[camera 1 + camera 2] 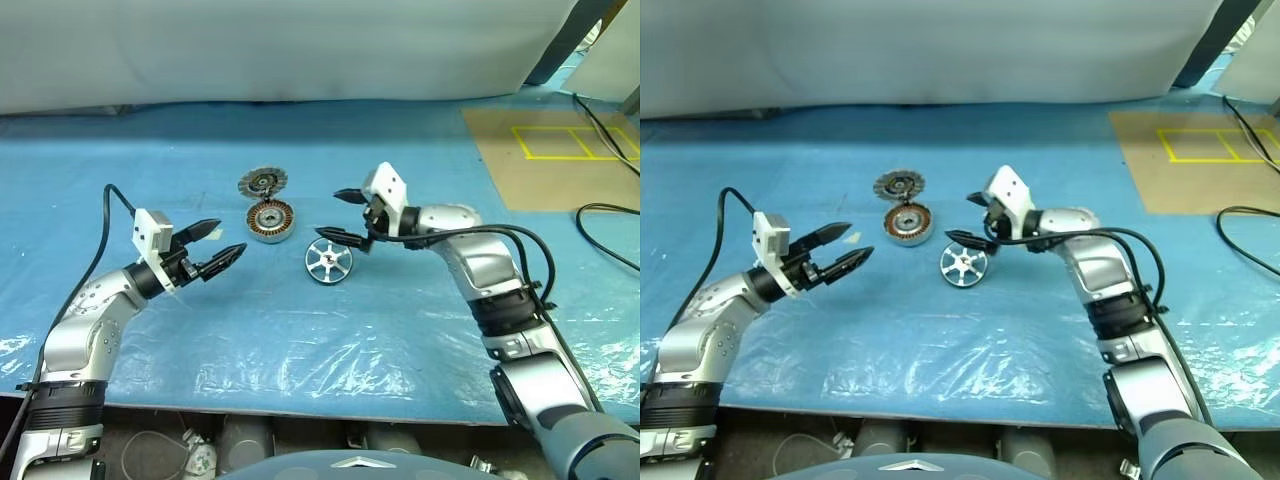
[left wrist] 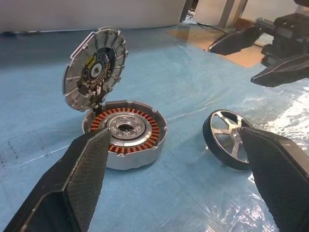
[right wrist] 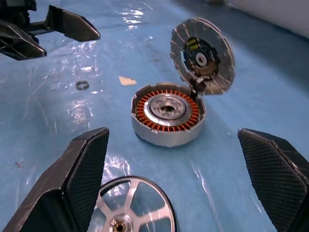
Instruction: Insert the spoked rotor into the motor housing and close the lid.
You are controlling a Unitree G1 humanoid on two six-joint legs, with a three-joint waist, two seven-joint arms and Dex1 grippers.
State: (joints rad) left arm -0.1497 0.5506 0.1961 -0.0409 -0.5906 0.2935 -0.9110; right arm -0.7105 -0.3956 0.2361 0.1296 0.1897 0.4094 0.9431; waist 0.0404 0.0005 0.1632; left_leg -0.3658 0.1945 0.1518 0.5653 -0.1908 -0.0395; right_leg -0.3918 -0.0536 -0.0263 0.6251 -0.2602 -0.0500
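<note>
We are standing at the very first step: the spoked rotor [image 1: 328, 260] is lying untouched on the blue plastic sheet [image 1: 300, 340], just beside the motor housing [image 1: 270, 220] and on its right. The housing is sitting open, copper windings showing, and the lid [image 1: 262, 182] is standing up on edge from its far rim, apparently hinged there.

We are holding the right gripper [image 1: 340, 214] just above and beyond the rotor with its jaws spread wide and nothing between them. The left gripper [image 1: 222, 241] is hovering off to the left of the housing, also gaping wide and empty.

Next, we judge, the right gripper needs to drop over the rotor's rim and pinch it, lift, then carry it across and seat it hub-down on the housing's dark centre. The wheel is thin and shiny, so it may slip or tilt.

The sheet is covering a wide table and is wrinkling near us. A brown board with yellow tape lines [image 1: 560, 150] is lying at far right, a pale curtain [image 1: 300, 50] is hanging behind, and a small metal ring [image 3: 82, 85] is resting loose on the sheet.
</note>
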